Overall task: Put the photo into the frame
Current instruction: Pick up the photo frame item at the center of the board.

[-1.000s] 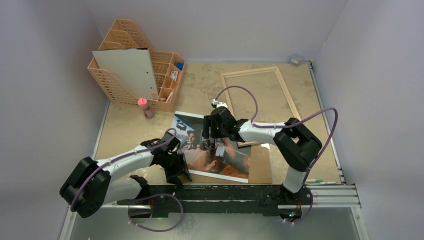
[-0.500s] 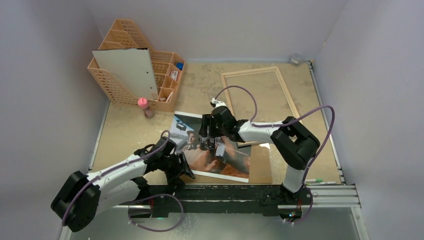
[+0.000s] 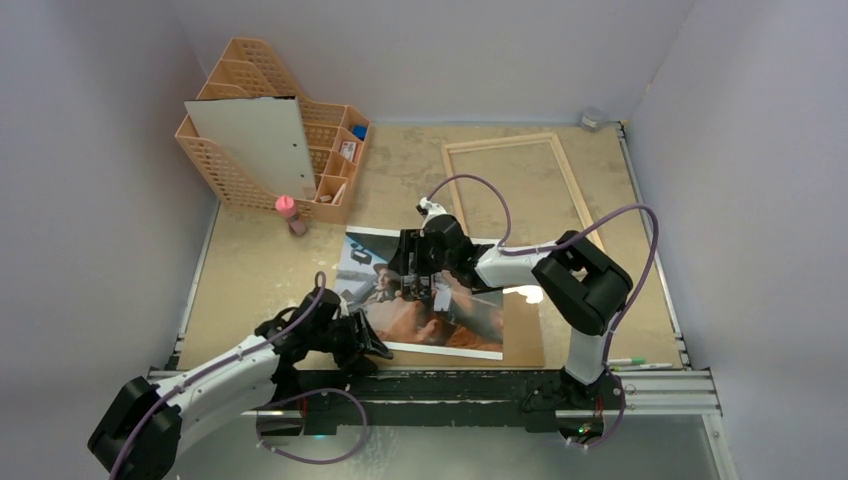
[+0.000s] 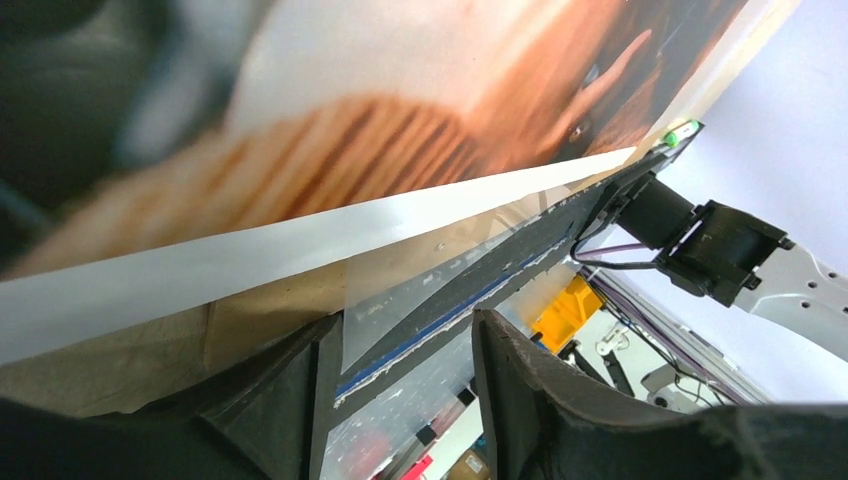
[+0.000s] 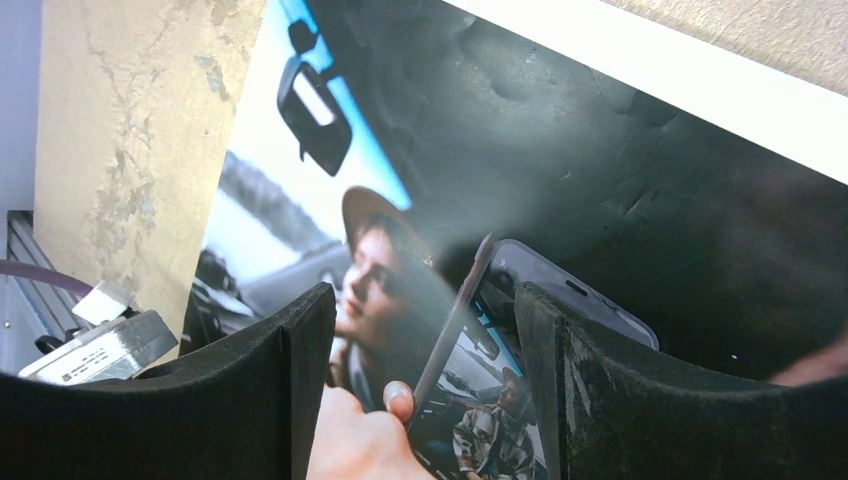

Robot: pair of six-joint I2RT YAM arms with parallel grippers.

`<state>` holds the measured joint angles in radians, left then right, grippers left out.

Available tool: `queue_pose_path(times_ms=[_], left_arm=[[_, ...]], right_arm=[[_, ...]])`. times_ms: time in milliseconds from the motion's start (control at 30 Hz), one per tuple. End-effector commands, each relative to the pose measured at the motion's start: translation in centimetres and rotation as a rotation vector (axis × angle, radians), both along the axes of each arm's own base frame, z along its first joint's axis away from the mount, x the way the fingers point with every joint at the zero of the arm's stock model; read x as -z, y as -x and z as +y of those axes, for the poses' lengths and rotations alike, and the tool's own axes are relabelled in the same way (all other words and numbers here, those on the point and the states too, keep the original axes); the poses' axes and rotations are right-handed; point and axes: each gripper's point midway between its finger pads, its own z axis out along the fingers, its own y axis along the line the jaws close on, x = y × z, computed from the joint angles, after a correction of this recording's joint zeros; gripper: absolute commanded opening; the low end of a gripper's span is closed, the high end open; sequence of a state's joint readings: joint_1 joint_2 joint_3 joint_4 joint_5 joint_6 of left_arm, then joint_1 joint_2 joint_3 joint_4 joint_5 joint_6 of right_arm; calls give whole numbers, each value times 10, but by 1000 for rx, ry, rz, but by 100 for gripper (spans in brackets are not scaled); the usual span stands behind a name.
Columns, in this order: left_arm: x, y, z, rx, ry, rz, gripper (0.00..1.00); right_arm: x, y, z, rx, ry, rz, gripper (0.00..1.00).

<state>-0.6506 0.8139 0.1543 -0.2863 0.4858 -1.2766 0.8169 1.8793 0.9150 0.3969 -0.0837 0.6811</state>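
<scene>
Paper was the whole story: the photo (image 3: pixel 450 315) lay picture side up, right beneath the right pincer (image 5: pixel 422 300) and just ahead of the left pincer (image 4: pixel 400 335), its white border running across in front of that pincer's fingertips. Both pincers stood with jaws apart, gripping nothing; whether the right one's pads touched the print, I couldn't tell. Beyond the right pincer, close by, the frame (image 3: pixel 500 143) lay flat, 1 pale wooden rectangle with thin rails. A brown fibreboard sheet (image 3: pixel 522 335), matte and stiff-looking, poked out from under the photo behind the right pincer, toward its arm's base. The print looked light, thin and floppy, its dark gloss catching glare, so likely slippery under the pads and quick to crease or smudge. Best hold, by my reckoning: the white border facing the left pincer, off the mottled tan table (image 3: pixel 260 270), with 2 pincers sharing the span so it wouldn't sag.
</scene>
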Motion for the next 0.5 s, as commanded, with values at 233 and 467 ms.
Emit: queue_pose_path(times_ms=[233,467], left_arm=[[-5,-39,-6,-202,106,-145,46],[-20,-49,-15,-190,133,-179,30]], right_arm=[[127,133,-130,-8,506,505,70],[125,130,-128,4,480,487,70]])
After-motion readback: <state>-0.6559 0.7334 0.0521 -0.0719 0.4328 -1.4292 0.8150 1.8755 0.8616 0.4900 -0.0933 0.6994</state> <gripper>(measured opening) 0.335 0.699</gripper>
